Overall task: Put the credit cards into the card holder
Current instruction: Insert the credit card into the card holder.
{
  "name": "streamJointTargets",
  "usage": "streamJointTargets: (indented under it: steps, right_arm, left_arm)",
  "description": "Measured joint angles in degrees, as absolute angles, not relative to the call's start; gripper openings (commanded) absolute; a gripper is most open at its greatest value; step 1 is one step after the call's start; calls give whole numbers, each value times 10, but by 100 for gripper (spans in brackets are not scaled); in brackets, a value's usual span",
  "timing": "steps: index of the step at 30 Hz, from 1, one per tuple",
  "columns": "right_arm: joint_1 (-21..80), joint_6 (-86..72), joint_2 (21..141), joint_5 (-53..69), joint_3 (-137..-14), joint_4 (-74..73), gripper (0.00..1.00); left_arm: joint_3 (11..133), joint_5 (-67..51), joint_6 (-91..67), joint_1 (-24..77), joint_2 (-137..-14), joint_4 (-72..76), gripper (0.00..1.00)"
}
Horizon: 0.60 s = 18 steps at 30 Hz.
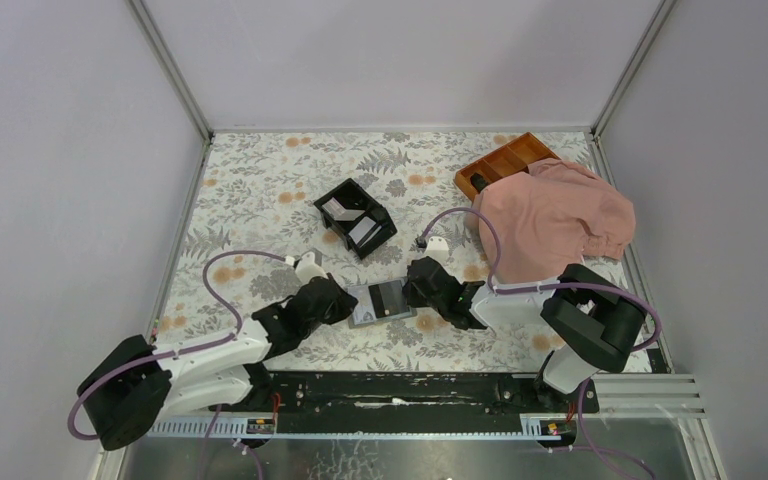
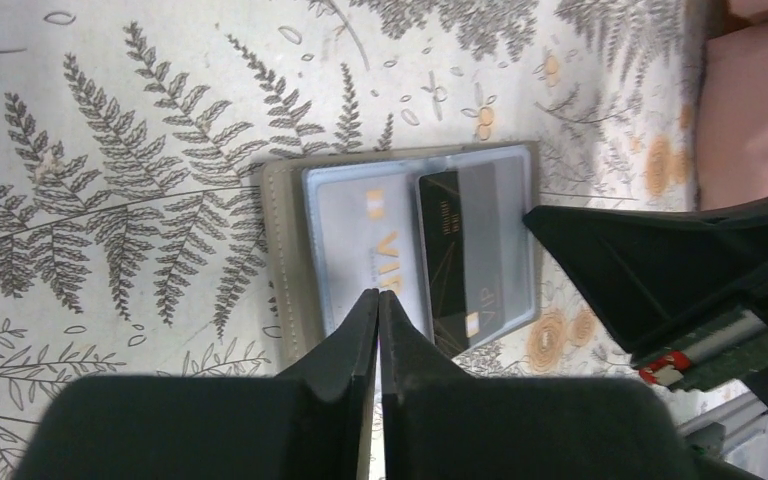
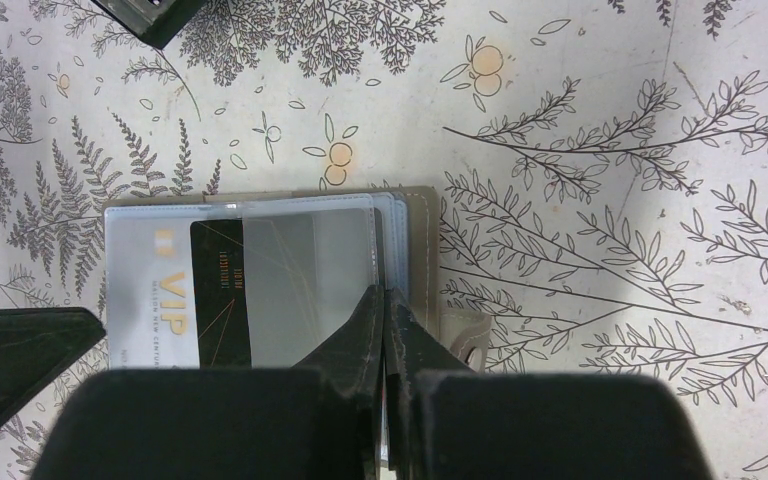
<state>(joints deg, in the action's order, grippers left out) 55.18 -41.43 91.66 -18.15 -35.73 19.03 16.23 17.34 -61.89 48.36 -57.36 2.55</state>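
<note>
Top view: card holder (image 1: 380, 303) lies open on worktop (image 1: 260, 190) between both arms; credit cards (image 1: 340, 208) in black box (image 1: 330, 193).
Left wrist: left jaws pressed together, tips at holder's edge.
Right wrist: right jaws closed, tips over its clear sleeve (image 3: 310, 280).

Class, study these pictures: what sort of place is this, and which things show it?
Probably a robot lab's enclosed test bench: a left arm and right arm bolted to a rail, plain walls on three sides, and staged props, a card holder and pink cloth, on a floral table.
</note>
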Motion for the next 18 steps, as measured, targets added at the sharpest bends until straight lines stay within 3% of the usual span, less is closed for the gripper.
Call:
streamJointTargets:
  steps: [18]
  right_arm:
    - [552,-414,919,-180,-357,194,0]
  left_arm:
    - [209,169,-594,514,-688,30,0]
